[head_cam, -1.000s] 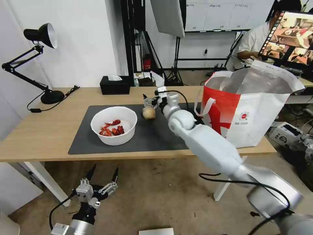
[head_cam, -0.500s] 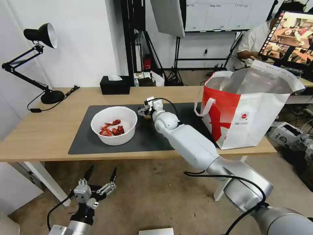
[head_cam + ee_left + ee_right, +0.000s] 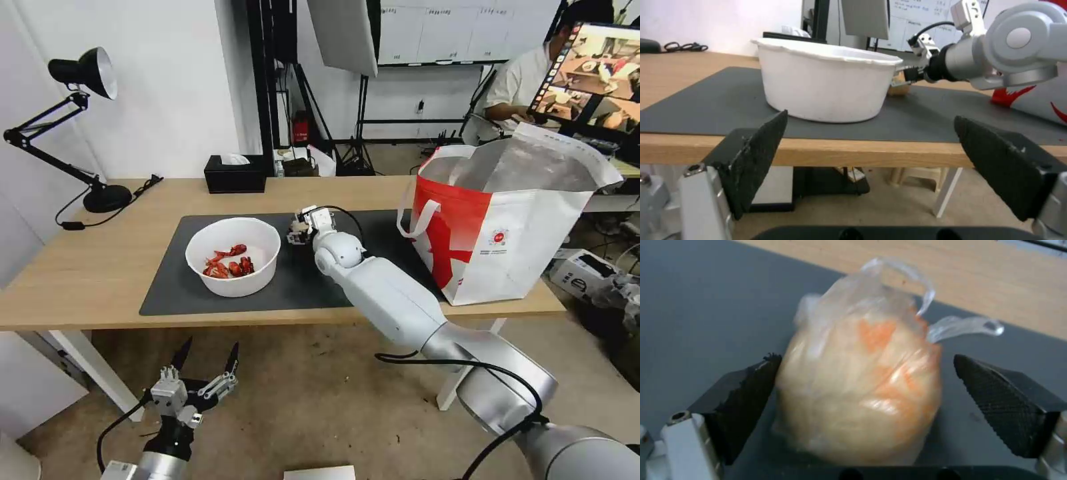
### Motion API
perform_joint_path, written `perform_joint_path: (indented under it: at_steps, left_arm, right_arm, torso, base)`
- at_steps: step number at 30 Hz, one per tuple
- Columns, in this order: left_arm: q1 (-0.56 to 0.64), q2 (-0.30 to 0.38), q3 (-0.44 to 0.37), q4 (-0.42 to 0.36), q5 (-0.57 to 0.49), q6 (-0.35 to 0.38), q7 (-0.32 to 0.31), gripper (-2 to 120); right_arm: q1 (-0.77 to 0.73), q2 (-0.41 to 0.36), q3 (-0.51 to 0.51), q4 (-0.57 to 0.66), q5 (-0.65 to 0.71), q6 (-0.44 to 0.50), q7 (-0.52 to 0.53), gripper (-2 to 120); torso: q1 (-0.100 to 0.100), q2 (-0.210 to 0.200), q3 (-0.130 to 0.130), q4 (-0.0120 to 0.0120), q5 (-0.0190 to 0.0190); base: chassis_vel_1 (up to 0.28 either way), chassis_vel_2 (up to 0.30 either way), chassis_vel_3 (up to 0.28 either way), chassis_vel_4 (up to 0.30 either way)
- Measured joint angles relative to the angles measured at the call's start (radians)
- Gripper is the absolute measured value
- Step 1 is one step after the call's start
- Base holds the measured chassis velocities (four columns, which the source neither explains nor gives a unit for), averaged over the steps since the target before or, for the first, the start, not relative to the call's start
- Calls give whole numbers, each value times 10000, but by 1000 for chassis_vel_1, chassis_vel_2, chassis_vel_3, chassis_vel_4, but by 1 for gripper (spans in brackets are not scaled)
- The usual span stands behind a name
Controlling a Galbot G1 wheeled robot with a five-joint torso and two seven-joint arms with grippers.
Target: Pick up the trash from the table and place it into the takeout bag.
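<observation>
Change: our right hand (image 3: 298,231) has dropped onto the wrapped ball (image 3: 858,386) since a second ago; pickup is near.
Right hand: fingers (image 3: 1005,400) spread, one pad touching the ball, not yet clamped.
Ball: on the tabletop (image 3: 87,267) mat, 3 o'clock of the bowl (image 3: 233,256).
Takeout bag (image 3: 507,220): farther along at 3 o'clock.
Left hand (image 3: 200,367): open, idle in front of the tabletop edge.

Small round red logo (image 3: 498,237) on the white side panel of the takeout bag (image 3: 507,220), lines of fine print beneath it too small to read, handwriting on the whiteboard (image 3: 460,30) behind illegible, no other legible text found
</observation>
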Motion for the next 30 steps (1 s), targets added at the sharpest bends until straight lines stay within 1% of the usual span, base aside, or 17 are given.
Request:
perform_joint_path:
  at_steps: [2, 4, 5, 6, 9, 10, 11, 13, 14, 17, 18, 19, 22, 23, 26, 27, 30]
  left_arm:
    - [19, -13, -14, 0, 0, -37, 2, 100]
    - [24, -21, -16, 0, 0, -47, 2, 100]
    - [32, -32, -18, 0, 0, -57, 2, 100]
    - [32, -32, -18, 0, 0, -57, 2, 100]
    - [41, -49, -31, 0, 0, -84, 4, 100]
    - [41, -49, -31, 0, 0, -84, 4, 100]
    - [42, -61, -36, -1, 0, -87, 4, 100]
    - [43, -116, -38, -2, 1, -93, 6, 100]
    - [43, -116, -38, -2, 1, -93, 6, 100]
    - [47, -136, -25, -5, 11, -100, 8, 100]
    - [44, -136, -28, -13, 12, -100, 8, 100]
    - [44, -136, -28, -13, 12, -100, 8, 100]
    - [51, -124, -80, -93, 6, -100, 5, 100]
    - [51, -124, -80, -93, 6, -100, 5, 100]
    - [123, -113, -141, -189, -1, -101, 2, 100]
    - [123, -113, -141, -189, -1, -101, 2, 100]
    - [171, -104, -176, -235, -5, -101, -1, 100]
  right_arm:
    - [-94, 51, 22, -12, 9, -72, -61, 92]
    - [-115, 65, 35, -12, 9, -72, -61, 89]
    - [-132, 70, 43, -8, 10, -72, -55, 84]
    - [-132, 70, 43, -8, 10, -72, -55, 84]
    - [-162, 8, 55, 86, 17, -62, 4, 68]
    - [-162, 8, 55, 86, 17, -62, 4, 68]
    - [-175, -22, 56, 113, 17, -50, 13, 64]
    - [-250, -164, 12, 205, -156, 210, 29, 54]
    - [-250, -164, 12, 205, -156, 210, 29, 54]
    - [-406, -353, -53, 445, -360, 432, 55, 39]
    - [-456, -411, -54, 543, -421, 490, 64, 36]
    - [-456, -411, -54, 543, -421, 490, 64, 36]
    - [-684, -694, -55, 980, -760, 770, 97, 21]
    - [-684, -694, -55, 980, -760, 770, 97, 21]
    - [-1195, -1454, -91, 2254, -1891, 1357, 244, 10]
    - [-1195, -1454, -91, 2254, -1891, 1357, 244, 10]
    - [-1818, -2266, 86, 3959, -2876, 1820, 674, 7]
  torso:
    - [0, 0, 0, 1, 0]
    - [0, 0, 0, 1, 0]
    - [0, 0, 0, 1, 0]
    - [0, 0, 0, 1, 0]
    - [0, 0, 0, 1, 0]
    - [0, 0, 0, 1, 0]
    - [0, 0, 0, 1, 0]
    - [0, 0, 0, 1, 0]
    - [0, 0, 0, 1, 0]
    - [0, 0, 0, 0, 0]
    - [0, 0, 0, 1, 1]
    - [0, 0, 0, 1, 1]
    - [0, 0, 0, 2, 0]
    - [0, 0, 0, 2, 0]
    - [1, 0, 0, 1, 2]
    - [1, 0, 0, 1, 2]
    - [0, 1, 0, 0, 3]
  base:
    - [0, 0, 0, 0]
    - [0, 0, 0, 0]
    - [0, 0, 0, 0]
    - [0, 0, 0, 0]
    - [0, 0, 0, 0]
    - [0, 0, 0, 0]
    - [0, 0, 0, 0]
    - [0, 0, 0, 0]
    - [0, 0, 0, 0]
    - [0, 0, 0, 0]
    - [0, 0, 0, 0]
    - [0, 0, 0, 0]
    - [0, 0, 0, 0]
    - [0, 0, 0, 0]
    - [0, 0, 0, 0]
    - [0, 0, 0, 0]
    - [0, 0, 0, 0]
